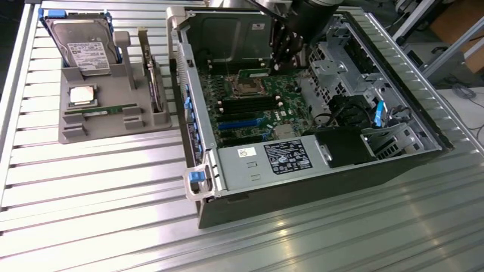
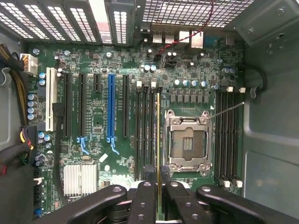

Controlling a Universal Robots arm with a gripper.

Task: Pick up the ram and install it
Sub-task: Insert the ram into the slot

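Observation:
In the wrist view my gripper is shut on the ram, a thin green stick seen edge-on between the black fingers. The stick hangs over the motherboard, lined up along the black memory slots just beside the open CPU socket. I cannot tell whether its lower edge touches a slot. In the exterior view the gripper reaches down into the open computer case, above the board. A second ram stick stands on edge in the grey tray at the exterior view's left.
The tray also holds a silver hard drive and a square CPU chip. Further memory slots run on the socket's other side. The power supply and drive cage crowd the case. Cables hang at one board edge.

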